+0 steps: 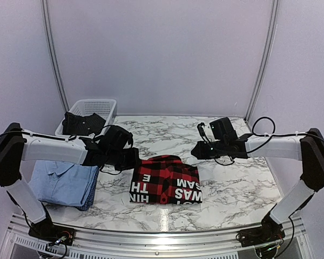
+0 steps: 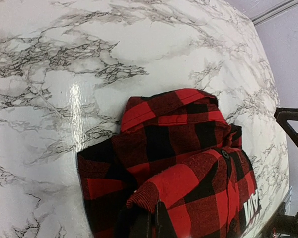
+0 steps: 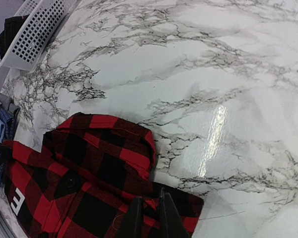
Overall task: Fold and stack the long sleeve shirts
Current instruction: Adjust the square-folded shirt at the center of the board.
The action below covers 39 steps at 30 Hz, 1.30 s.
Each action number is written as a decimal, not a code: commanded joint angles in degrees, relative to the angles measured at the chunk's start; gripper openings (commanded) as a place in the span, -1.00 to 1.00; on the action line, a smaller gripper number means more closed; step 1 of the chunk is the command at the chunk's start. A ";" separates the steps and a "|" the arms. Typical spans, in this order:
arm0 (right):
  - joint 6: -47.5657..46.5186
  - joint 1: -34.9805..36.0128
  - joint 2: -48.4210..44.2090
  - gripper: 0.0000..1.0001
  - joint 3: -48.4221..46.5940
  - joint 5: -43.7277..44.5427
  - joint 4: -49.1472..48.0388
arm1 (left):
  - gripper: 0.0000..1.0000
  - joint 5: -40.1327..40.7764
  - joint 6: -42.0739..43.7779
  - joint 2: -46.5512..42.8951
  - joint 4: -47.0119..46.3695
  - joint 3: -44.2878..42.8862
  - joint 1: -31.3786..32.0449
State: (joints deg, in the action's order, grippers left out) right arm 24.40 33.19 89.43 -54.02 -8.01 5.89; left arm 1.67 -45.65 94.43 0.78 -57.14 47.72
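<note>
Progress check, big stuff first. The marble counter (image 1: 227, 183) has the red-and-black flannel shirt (image 1: 164, 181) sitting near its middle, already folded into a compact rectangle with the white lettering along the near edge and the collar on the far side. The fold looks pretty much done to me, maybe a bit lumpy at the left edge.

The light blue shirt (image 1: 56, 181) is over at the counter's left edge, well apart from the flannel. It's folded too and lies on top of some blue check cloth (image 1: 89, 190) that peeks out on its right side. So I'd say folding is basically finished and stacking is what's left: the two shirts aren't on one pile yet.

The white basket (image 1: 92, 103) at the back left holds some dark clothes (image 1: 82, 123).

The left pincer (image 2: 148, 223) is clamped together on a bunched ridge of the flannel's left edge. The right pincer (image 3: 150, 218) is at the opposite corner, fingers nearly together. I can't tell whether it's gripping cloth.
</note>
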 commanded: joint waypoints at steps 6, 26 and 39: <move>1.87 2.91 -2.94 -0.58 8.35 -0.51 0.54 | -1.00 -1.50 -0.47 3.01 2.44 2.82 -0.23; 6.91 4.88 -0.21 -0.36 14.05 -4.38 -8.32 | -1.00 -3.62 -1.22 5.43 2.16 1.93 -0.01; 7.00 7.53 -2.65 -1.00 11.91 3.36 -4.29 | -1.00 -4.22 -0.17 3.51 1.51 1.79 0.19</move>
State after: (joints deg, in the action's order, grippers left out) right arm 31.70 38.44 89.49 -39.46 -9.67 -1.19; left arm -1.69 -46.70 99.35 1.93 -54.78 47.70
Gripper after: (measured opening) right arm 0.020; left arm 0.009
